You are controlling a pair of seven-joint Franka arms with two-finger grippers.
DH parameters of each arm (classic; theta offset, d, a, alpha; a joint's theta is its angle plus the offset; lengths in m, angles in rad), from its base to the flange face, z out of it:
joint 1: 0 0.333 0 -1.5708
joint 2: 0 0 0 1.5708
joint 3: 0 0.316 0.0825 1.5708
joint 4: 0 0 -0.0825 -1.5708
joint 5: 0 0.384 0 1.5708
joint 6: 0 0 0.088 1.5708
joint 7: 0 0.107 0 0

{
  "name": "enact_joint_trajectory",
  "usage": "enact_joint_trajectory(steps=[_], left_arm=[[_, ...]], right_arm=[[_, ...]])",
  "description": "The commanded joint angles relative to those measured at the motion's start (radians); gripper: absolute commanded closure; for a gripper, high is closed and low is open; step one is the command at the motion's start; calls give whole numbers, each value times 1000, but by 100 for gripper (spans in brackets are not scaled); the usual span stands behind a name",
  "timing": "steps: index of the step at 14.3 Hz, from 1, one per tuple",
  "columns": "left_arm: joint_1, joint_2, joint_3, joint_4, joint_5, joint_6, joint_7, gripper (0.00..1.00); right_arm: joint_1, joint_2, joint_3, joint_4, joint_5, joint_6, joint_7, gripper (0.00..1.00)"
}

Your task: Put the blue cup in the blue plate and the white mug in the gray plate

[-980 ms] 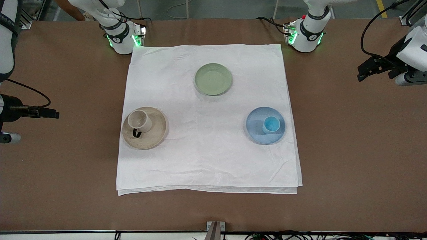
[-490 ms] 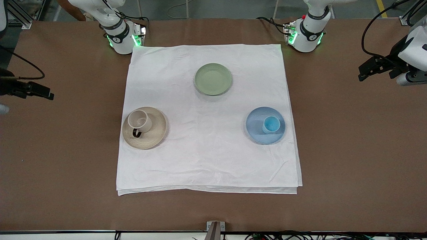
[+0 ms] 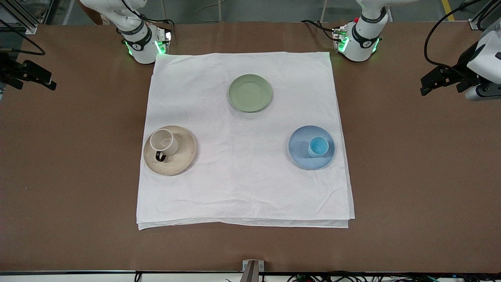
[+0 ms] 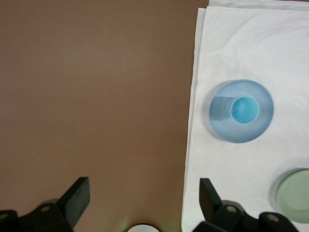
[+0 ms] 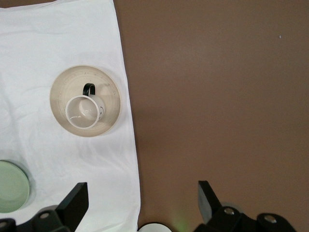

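We judge no reach remains: cup (image 3: 318, 146) sits in blue plate (image 3: 299, 154), mug (image 3: 163, 141) on gray plate (image 3: 184, 158), both well apart from left tool (image 4: 143, 199) and right tool (image 5: 142, 199), each spread, empty, over bare surface (image 3: 411, 176).

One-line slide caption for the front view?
White mug on gray plate, blue cup on blue plate; both arms wait aside.

Looks like a robotics lab or test cell, not a home. Brown-covered desk (image 3: 411, 176) bearing a white cloth (image 3: 242, 188) as staging area. Two arm bases (image 3: 143, 43) with green status lights bolted just beside the cloth's edge farthest from the front camera. Loose black cables (image 3: 434, 35) and aluminium framing (image 3: 15, 15) near the desk's corners.
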Motion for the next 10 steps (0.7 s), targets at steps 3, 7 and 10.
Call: enact_joint_trajectory(steps=[3,7,10], left_arm=[[3,12,1,19,-4,7,16,0],[-3,15,0,17,2,7,14,0],[0,15,-2,19,2,7,16,0]], right_arm=[[-7,-22,9,-23,-18,24,-16,0],[-6,-19,14,-9,-18,19,-66,0],[-4,-19,17,-3,-20,16,-117,0]])
